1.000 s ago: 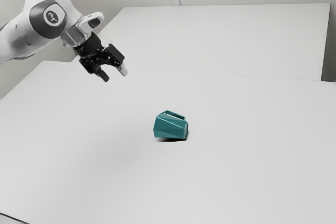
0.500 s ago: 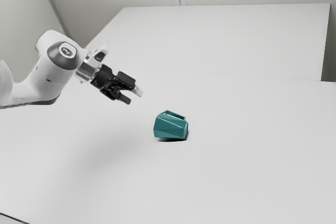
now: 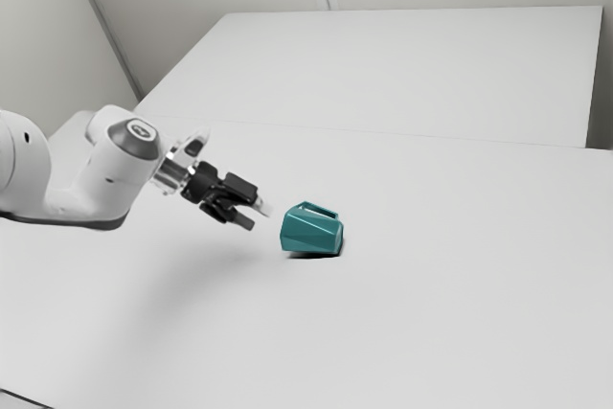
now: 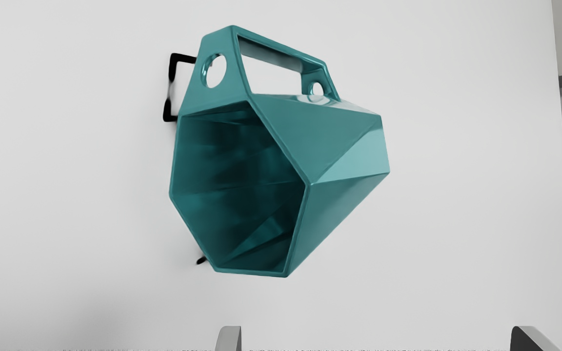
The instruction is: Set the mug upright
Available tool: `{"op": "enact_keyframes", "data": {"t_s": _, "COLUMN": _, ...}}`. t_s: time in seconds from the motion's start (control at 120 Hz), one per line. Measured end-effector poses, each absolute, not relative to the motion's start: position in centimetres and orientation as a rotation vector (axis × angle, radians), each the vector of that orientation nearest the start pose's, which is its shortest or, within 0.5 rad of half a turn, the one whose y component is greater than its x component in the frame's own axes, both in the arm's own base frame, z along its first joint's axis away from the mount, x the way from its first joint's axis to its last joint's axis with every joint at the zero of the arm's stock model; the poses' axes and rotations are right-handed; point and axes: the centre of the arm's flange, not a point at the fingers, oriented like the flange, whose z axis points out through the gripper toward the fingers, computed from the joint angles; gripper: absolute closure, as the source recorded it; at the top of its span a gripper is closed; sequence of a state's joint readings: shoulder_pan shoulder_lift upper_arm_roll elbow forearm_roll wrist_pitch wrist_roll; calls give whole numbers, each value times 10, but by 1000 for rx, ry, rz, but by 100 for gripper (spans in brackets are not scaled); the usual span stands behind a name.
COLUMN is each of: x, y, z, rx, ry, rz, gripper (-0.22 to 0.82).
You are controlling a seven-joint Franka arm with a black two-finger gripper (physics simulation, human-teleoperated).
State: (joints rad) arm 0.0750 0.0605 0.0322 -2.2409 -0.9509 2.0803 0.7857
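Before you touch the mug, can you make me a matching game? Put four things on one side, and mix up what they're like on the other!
Things:
1. Mug
2. Gripper
3. Table
4. Mug's handle

What they're like:
A. Pale grey and under the mug
B. Has round holes in it
C. Teal and lying on its side
D. Black, with its two fingers apart

Right pairs: 1-C, 2-D, 3-A, 4-B

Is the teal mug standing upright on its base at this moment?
No, the mug lies on its side, with its open mouth turned toward the fingers and its handle uppermost.
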Motion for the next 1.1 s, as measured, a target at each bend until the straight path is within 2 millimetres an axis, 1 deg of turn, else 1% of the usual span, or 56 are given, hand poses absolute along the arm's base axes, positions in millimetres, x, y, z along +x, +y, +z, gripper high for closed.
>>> {"op": "enact_keyframes", "data": {"t_s": 0.267, "x": 521, "y": 14, "z": 317, "rx": 2350, "ry": -112, "rz": 142, "gripper": 0}}
{"op": "enact_keyframes", "data": {"t_s": 0.367, "x": 523, "y": 14, "z": 311, "rx": 2353, "ry": -115, "rz": 140, "gripper": 0}}
{"op": "enact_keyframes", "data": {"t_s": 0.567, "x": 548, "y": 16, "z": 315, "rx": 2364, "ry": -148, "rz": 179, "gripper": 0}}
{"op": "enact_keyframes", "data": {"t_s": 0.658, "x": 555, "y": 16, "z": 312, "rx": 2365, "ry": -156, "rz": 181, "gripper": 0}}
{"op": "enact_keyframes", "data": {"t_s": 0.842, "x": 564, "y": 7, "z": 306, "rx": 2360, "ry": -179, "rz": 177, "gripper": 0}}
{"op": "enact_keyframes", "data": {"t_s": 1.1, "x": 567, "y": 0, "z": 296, "rx": 2297, "ry": -152, "rz": 196, "gripper": 0}}
